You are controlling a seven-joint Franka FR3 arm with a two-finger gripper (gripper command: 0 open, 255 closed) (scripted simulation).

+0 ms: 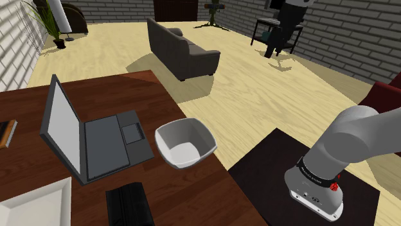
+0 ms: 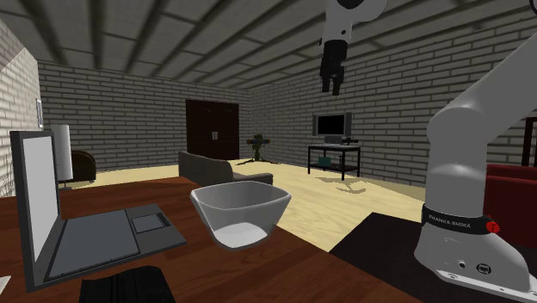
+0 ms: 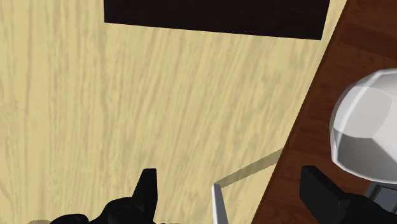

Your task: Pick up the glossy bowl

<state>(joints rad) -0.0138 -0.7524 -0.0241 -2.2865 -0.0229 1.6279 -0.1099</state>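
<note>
On the dark reddish-brown worktop (image 1: 193,186): a white bowl (image 1: 185,142) with a squarish rim, upright and empty, close to the edge that faces the black stand (image 1: 270,160). Sits just beside the open grey laptop (image 1: 96,138), on the shoulder view's right of it, not touching it. In the second exterior view, the same bowl (image 2: 240,211) with shiny grey-white walls, the laptop (image 2: 77,232) on that view's left, screen raised.

High above and well apart from the bowl: the black gripper (image 2: 332,84), hanging from the white arm and pointing down. Open in the wrist view, gripper (image 3: 229,175) clasping nothing, its fingers (image 3: 147,184) standing wide apart over pale wooden floor (image 3: 95,95) and the worktop's edge (image 3: 305,127). Off to the side of one finger, on the worktop, the bowl (image 3: 366,130), untouched. Past the floor boards, a dark rectangular shape (image 3: 216,19), too plain to name.

Also on the worktop, toward the shoulder view's lower edge: a black ridged object (image 1: 128,205) and a flat white thing (image 1: 32,205); at the far left edge, a small book-like item (image 1: 8,133).

Beyond the worktop: a grey sofa (image 1: 180,48) on the light floor, a potted plant (image 1: 48,22) by the brick wall, a dark double door (image 2: 212,133) and a screen (image 2: 331,126) on a low stand against the far wall.
</note>
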